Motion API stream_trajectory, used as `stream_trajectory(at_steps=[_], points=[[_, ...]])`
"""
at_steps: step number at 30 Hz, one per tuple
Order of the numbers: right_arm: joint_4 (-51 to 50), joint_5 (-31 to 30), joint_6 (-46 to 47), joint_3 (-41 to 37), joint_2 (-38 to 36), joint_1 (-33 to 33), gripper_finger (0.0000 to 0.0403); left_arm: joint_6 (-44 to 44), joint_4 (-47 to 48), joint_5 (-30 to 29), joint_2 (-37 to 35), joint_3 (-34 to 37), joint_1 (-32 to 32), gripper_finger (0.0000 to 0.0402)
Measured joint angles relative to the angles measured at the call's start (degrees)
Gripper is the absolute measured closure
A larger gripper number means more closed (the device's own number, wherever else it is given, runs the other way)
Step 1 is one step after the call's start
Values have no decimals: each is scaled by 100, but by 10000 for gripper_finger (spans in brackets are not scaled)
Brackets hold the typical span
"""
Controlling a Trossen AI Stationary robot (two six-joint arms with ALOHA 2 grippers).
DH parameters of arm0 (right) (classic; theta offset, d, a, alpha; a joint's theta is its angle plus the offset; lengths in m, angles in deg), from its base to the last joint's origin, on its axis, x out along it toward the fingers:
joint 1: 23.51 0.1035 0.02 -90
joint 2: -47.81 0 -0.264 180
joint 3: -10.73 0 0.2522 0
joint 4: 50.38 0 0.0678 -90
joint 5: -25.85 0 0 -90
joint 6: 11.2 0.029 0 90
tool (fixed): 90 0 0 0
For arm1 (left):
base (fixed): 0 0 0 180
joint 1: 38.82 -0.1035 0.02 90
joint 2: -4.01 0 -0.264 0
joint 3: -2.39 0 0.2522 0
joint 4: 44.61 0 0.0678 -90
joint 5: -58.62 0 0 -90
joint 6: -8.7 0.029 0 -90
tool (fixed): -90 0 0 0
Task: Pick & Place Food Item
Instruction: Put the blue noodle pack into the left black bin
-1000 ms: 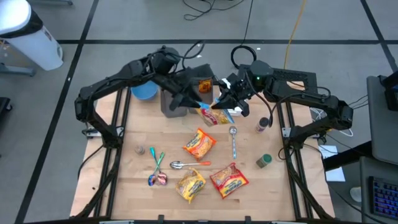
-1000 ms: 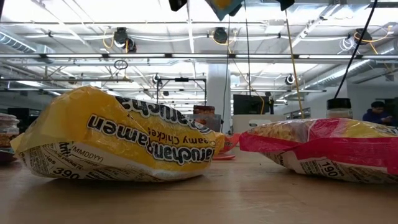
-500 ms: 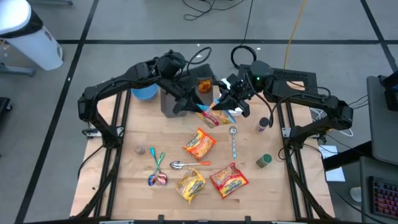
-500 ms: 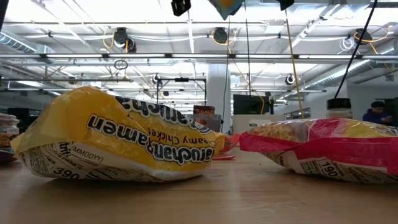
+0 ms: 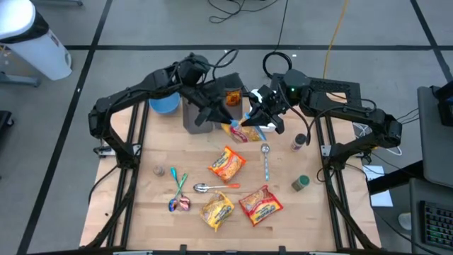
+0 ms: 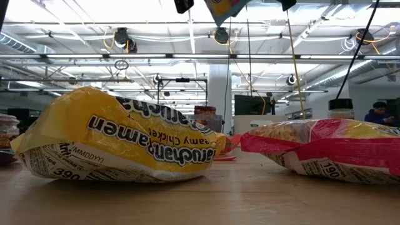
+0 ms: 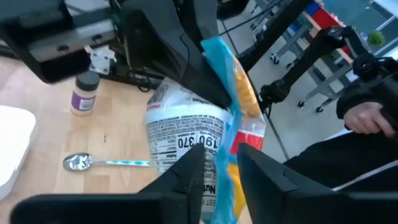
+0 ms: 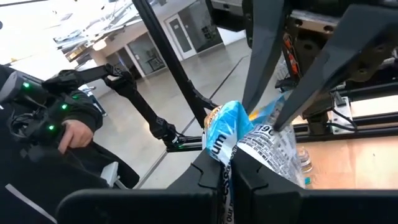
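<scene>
Right gripper [image 5: 249, 120] is pressed together on a blue-edged ramen packet [image 5: 241, 129], pinching its crimped end and holding it in the air above the far middle of the table [image 5: 156, 212]; the right wrist view shows the packet [image 8: 249, 146] clamped between both dark fingers [image 8: 208, 177]. Left gripper [image 5: 221, 119] reaches in from the other side, its fingers straddling the same packet with a gap left between them; in the left wrist view the packet [image 7: 205, 130] sits between the fingertips [image 7: 189, 171], and whether they press on it cannot be told. A grey bin [image 5: 191, 113] stands just behind the left gripper, with a blue bowl [image 5: 164, 104] beside it. On the table below lie an orange packet [image 5: 227, 163], a yellow packet [image 5: 216, 210] and a red packet [image 5: 260, 203], the last two side by side near the front edge. A spoon [image 5: 265, 160] lies right of the orange packet, and a second spoon [image 5: 212, 187] lies in front of it. A person's hand [image 7: 367, 118] shows in the room beyond.
</scene>
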Motion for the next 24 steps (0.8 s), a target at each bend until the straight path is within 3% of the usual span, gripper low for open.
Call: stream_trajectory(at_steps=[5, 24], points=[[11, -1, -1, 0, 0, -1, 403, 200, 230, -178, 0, 0, 25, 324], [28, -11, -22, 0, 0, -3, 403, 480, 463, -342, -2, 2, 30, 326]])
